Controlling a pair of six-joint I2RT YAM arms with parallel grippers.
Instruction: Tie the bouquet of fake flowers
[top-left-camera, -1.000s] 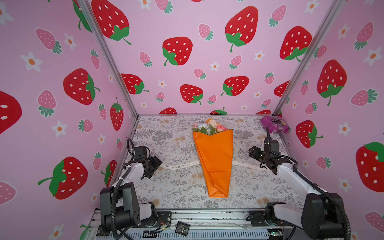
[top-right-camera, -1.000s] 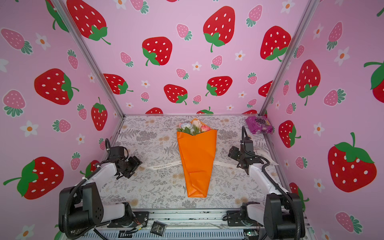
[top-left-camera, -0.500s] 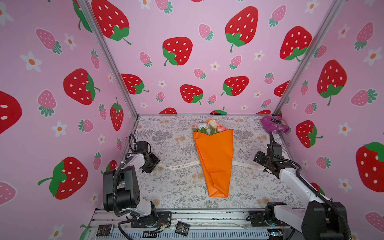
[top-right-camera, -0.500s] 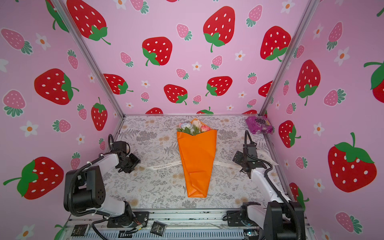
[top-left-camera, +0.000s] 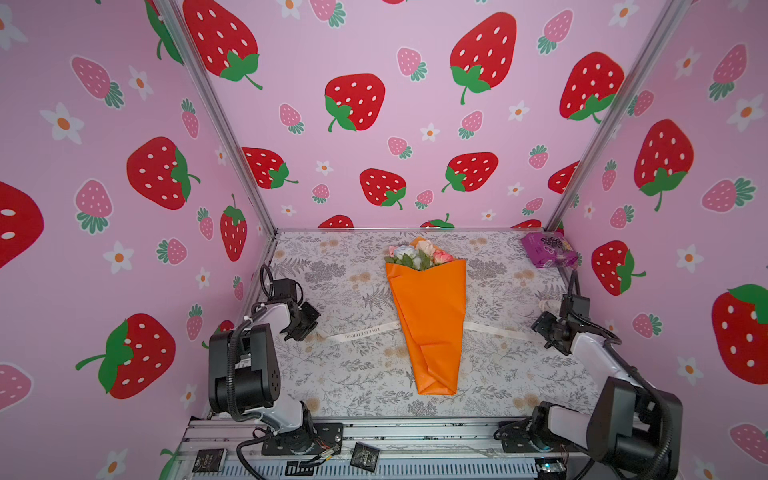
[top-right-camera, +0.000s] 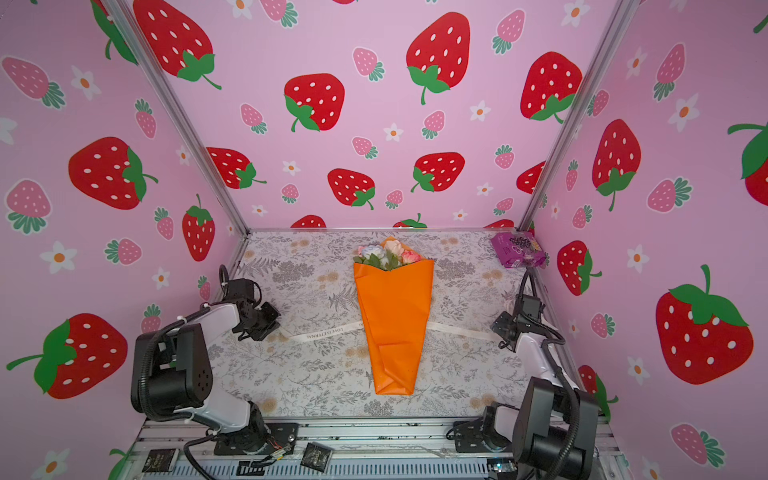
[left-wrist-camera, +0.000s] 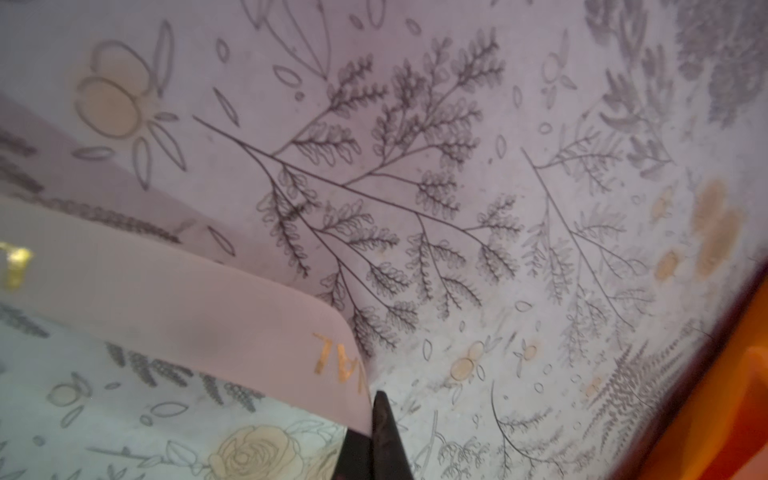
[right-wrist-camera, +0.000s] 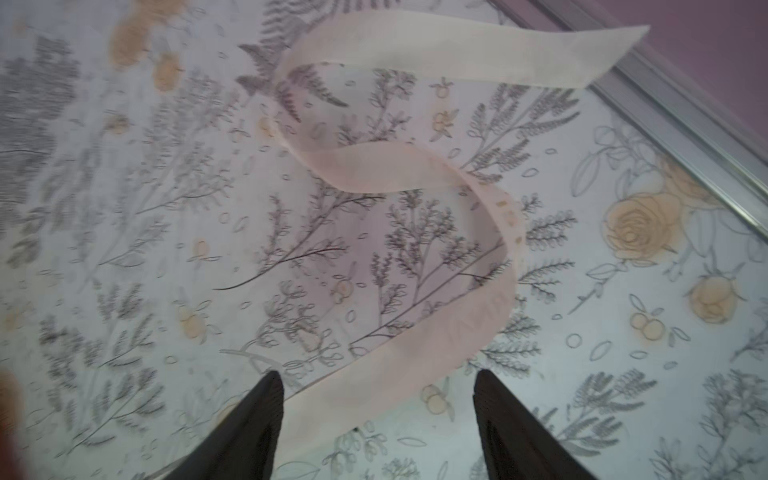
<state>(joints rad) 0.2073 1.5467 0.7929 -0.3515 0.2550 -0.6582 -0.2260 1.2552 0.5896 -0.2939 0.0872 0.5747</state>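
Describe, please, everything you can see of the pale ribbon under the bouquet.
The ribbon is a flat, pale pink satin-looking band with gold lettering. It lies across the table, passing under the orange-wrapped bouquet. Its left end is pinched in the left gripper's shut jaws; its right end curls loosely, running between the right gripper's open jaws, not gripped.
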